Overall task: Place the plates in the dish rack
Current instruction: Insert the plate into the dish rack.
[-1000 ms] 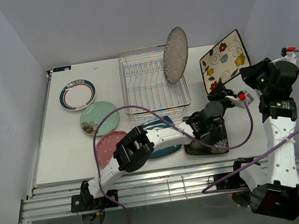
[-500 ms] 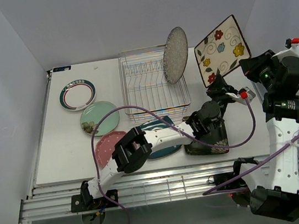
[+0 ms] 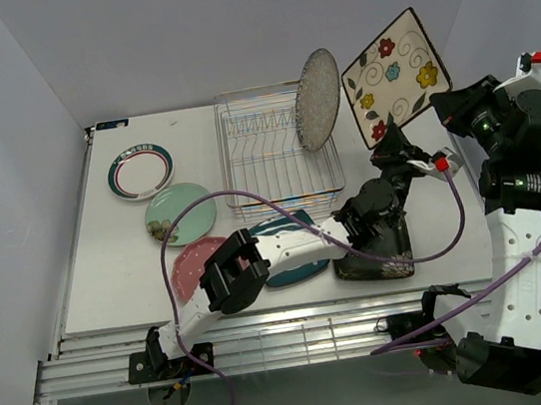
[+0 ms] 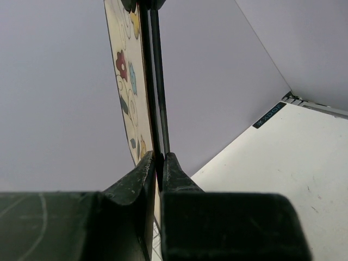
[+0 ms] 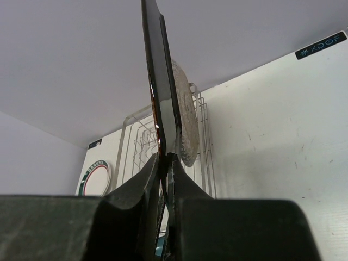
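Observation:
The cream floral square plate (image 3: 395,72) is held in the air, tilted, right of the dish rack (image 3: 269,157). My left gripper (image 3: 390,142) is shut on its lower edge and my right gripper (image 3: 450,103) is shut on its right edge. The left wrist view shows the plate (image 4: 126,81) edge-on between the left gripper's (image 4: 158,157) jaws. The right wrist view shows the plate (image 5: 161,92) in the right gripper (image 5: 165,157). The speckled grey plate (image 3: 317,98) stands upright at the rack's right end. The black floral plate (image 3: 383,247) lies partly hidden under the left arm.
The teal square plate (image 3: 294,260), pink dotted plate (image 3: 194,266), mint plate (image 3: 179,212) and white teal-rimmed plate (image 3: 140,170) lie flat left of and in front of the rack. The left arm stretches across the table's front. Walls close in behind and at both sides.
Both grippers have carried the cream floral plate upward and a little left, nearer the rack. The right arm has risen with it.

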